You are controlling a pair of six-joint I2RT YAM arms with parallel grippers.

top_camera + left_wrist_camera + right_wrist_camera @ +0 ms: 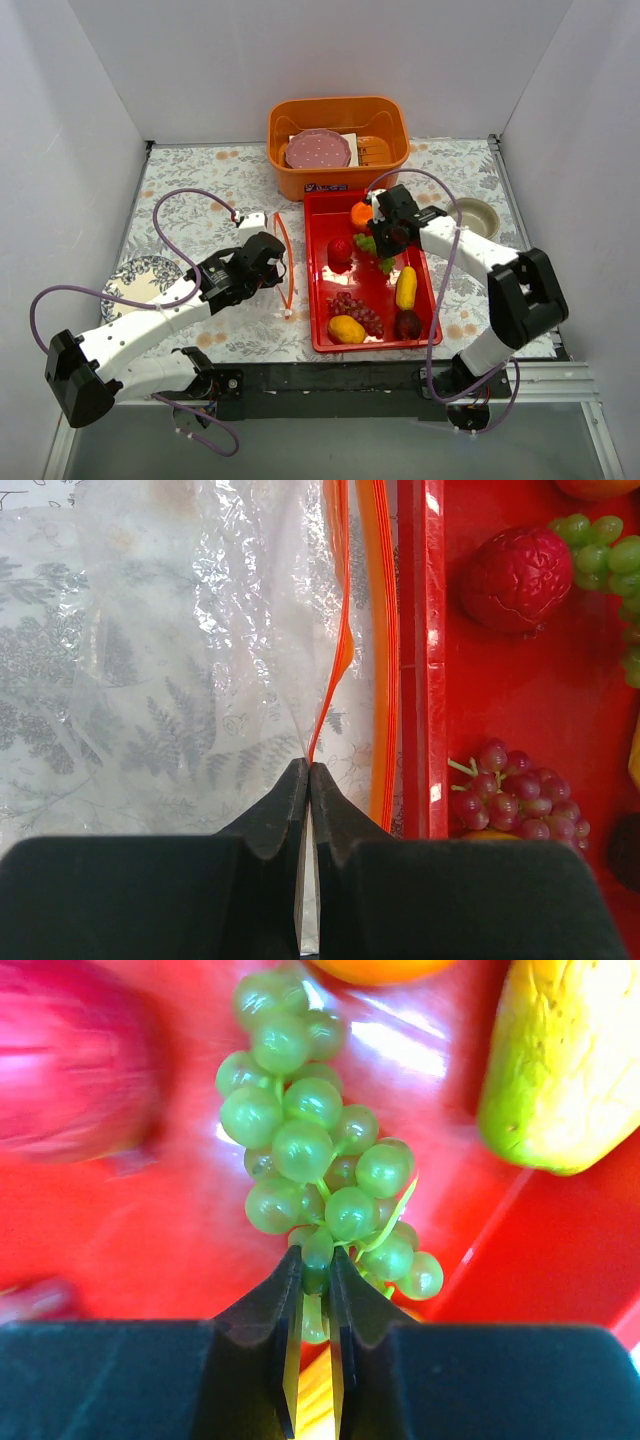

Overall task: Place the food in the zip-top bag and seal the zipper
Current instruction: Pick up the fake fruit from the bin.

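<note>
Loading is the step in hand; as far as I can see, no fruit is in the bag yet. On the left, the left gripper (308, 768) is clenched on one lip of the zipper (338, 630). It draws that lip away from the other, so the mouth of the zip-top bag (170, 650) stands parted. The bag lies on the table (200, 170), its mouth just beside the left wall of the red tray (424, 680).

Inside the tray I count a red piece (340, 250), purple grapes (355, 308), a yellow mango (346, 329), an orange (361, 214), a yellow-green piece (406, 287) and a dark-red piece (408, 323).

On the right, the right gripper (315, 1260) is clamped on one end of the green grapes (305, 1150), over the tray's far half. I cannot tell whether the bunch is clear of the tray floor.

In my judgement, the next move calls for carrying the grapes leftward over the tray wall and into the parted mouth. The bag lies well to the left of the right pincer, with the tray wall between them.
</note>
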